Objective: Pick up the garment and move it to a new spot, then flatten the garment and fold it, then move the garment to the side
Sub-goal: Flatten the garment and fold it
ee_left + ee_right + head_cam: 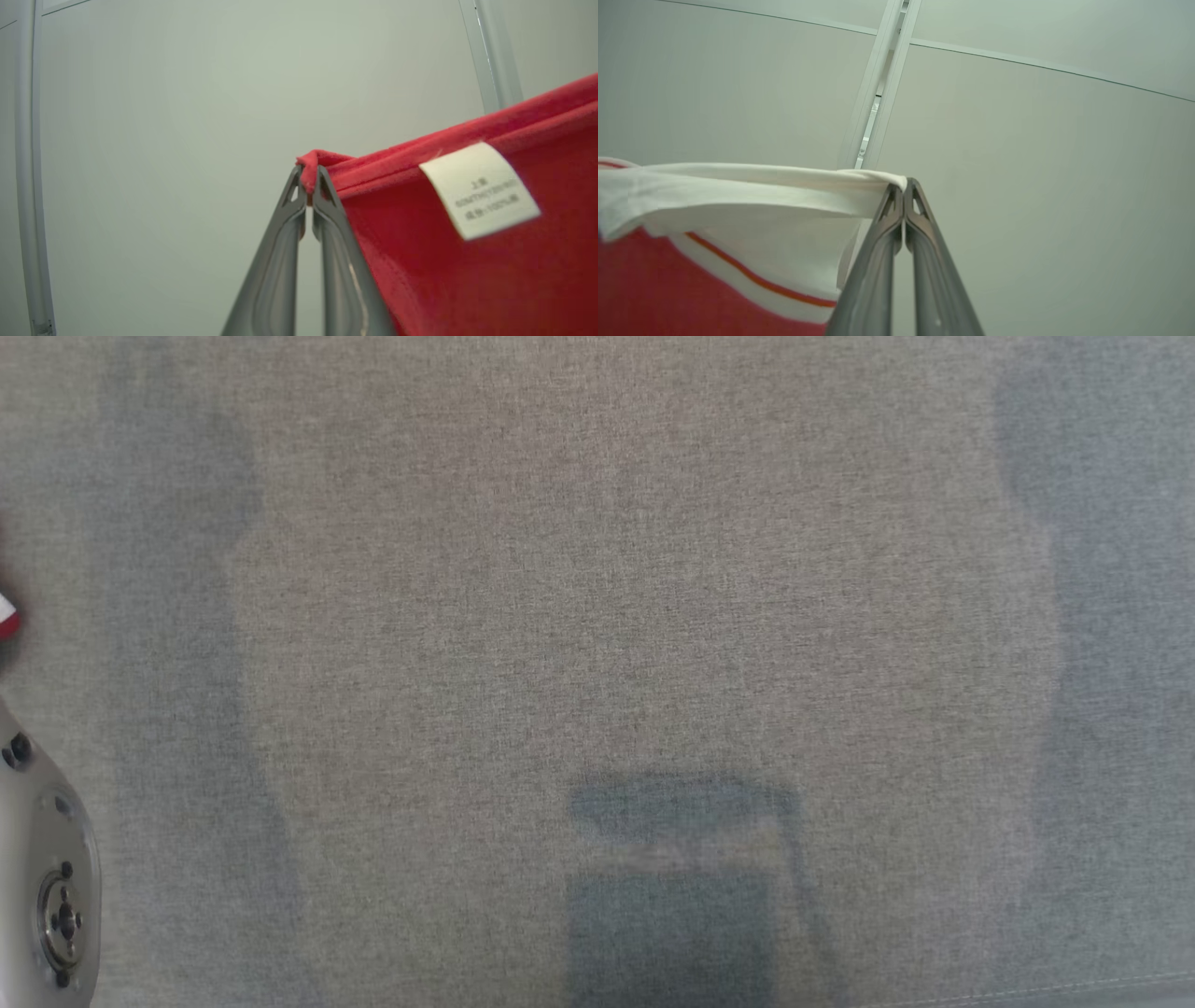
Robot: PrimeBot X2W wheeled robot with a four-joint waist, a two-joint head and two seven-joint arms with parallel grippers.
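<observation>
The garment (467,261) is red with white parts and thin red stripes, and it hangs in the air, stretched between both grippers. In the left wrist view my left gripper (308,179) is shut on a red hem corner; a white care label (481,189) shows on the cloth to the right. My right gripper (903,186) is shut on a white edge of the garment (738,205), which spreads left and down from the fingertips. In the head view a small red and white bit of the garment (7,616) peeks in at the left edge.
A grey-green woven surface (597,616) lies below in the head view, with soft shadows at left, right and bottom centre. A pale arm joint (47,887) sits at the lower left. Both wrist views face pale wall panels (1041,163) with metal seams.
</observation>
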